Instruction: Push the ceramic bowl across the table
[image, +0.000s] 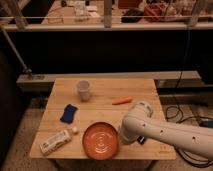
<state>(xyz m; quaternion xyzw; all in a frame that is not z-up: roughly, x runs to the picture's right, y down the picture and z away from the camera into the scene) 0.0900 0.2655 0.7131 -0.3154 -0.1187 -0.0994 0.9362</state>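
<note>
The wide, shallow orange-red glazed ceramic bowl (100, 140) is showing its bare ringed inside on the light wooden plank table (107, 92). The gripper (123, 140), fingers together, is sitting at its three o'clock.

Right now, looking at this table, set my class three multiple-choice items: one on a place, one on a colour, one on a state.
1. On the table, the claw is: A beside the ceramic bowl; B at the far edge; C at the left end.
2. The cup is: A blue; B white; C green.
3. The bottle: A stands upright; B lies flat; C sits in the bowl.
Key: A, the arm ends at the bowl's rim; B, it is pale white; B, its side rests on the wood.
</note>
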